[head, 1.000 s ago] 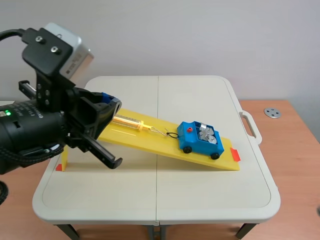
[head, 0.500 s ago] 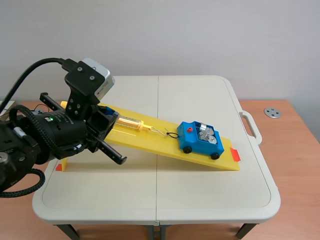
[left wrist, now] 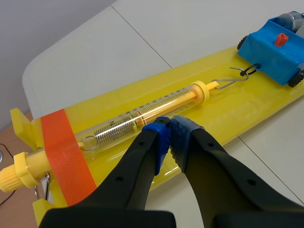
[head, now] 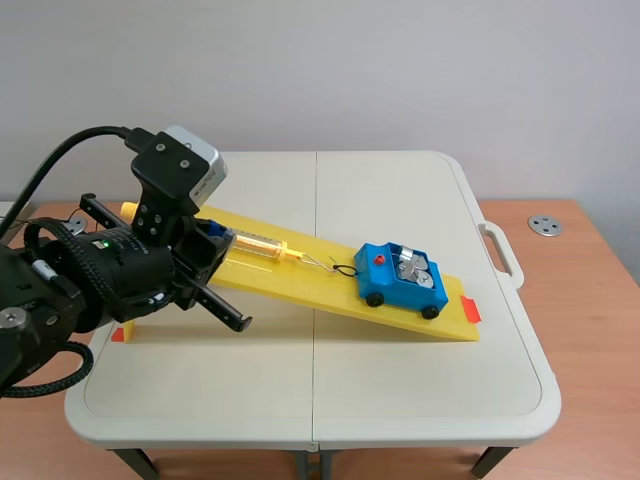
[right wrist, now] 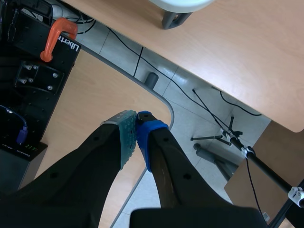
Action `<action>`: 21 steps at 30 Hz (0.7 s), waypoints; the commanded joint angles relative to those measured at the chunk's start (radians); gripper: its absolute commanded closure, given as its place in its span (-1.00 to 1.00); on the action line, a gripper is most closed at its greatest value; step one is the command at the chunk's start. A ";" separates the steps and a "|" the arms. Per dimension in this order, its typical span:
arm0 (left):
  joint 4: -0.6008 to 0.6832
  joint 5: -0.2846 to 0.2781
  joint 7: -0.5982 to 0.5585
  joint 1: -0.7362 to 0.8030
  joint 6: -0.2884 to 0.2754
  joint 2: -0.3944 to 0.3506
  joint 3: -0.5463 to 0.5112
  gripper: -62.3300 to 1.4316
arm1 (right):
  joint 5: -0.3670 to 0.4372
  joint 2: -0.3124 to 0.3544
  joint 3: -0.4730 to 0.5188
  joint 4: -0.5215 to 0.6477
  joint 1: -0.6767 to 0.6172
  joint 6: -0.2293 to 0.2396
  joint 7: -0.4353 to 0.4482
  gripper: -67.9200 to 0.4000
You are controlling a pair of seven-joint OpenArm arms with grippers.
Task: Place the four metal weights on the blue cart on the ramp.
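Scene view: your boxy blue cart (head: 402, 280) sits low on the smooth yellow ramp (head: 300, 275), toward the table's (head: 400, 400) right edge, with shiny round weights (head: 413, 268) aboard (probably four). Left wrist view: the left gripper (left wrist: 169, 124) is pressed together, empty, by the clear tubular scale (left wrist: 142, 114). Right wrist view: the right gripper (right wrist: 136, 124) is likewise closed on nothing.

I counted one table (head: 400, 385), one ramp (head: 300, 282), one cart (head: 392, 284) and one spring scale (left wrist: 147, 115) with one wire hook (left wrist: 231, 81). The cart showed two black wheels (head: 430, 312) and one red knob (head: 380, 259). The weights (head: 413, 268) lay heaped too close for a sure count. There were two metal discs (head: 544, 226) on one desk (head: 590, 330), and one orange clamp (right wrist: 56, 35). I had two grippers: the left gripper (left wrist: 169, 126) and the right gripper (right wrist: 136, 128).
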 commanded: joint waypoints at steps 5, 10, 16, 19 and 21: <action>0.068 -0.036 -0.134 -0.036 0.061 0.024 -0.021 0.83 | 0.043 0.016 0.034 0.098 0.011 0.015 0.093 0.97; 0.068 -0.036 -0.134 -0.036 0.061 0.024 -0.021 0.83 | 0.043 0.016 0.034 0.098 0.011 0.015 0.093 0.97; 0.068 -0.045 -0.127 -0.036 0.060 0.024 -0.021 0.83 | 0.043 0.016 0.034 0.098 0.014 0.015 0.097 0.97; 0.079 -0.075 -0.076 -0.032 0.060 0.024 -0.021 0.83 | 0.043 0.017 0.034 0.098 0.026 0.015 0.123 0.97; 0.111 -0.094 -0.045 -0.015 0.060 0.023 -0.021 0.83 | 0.043 0.016 0.034 0.098 0.050 0.015 0.132 0.97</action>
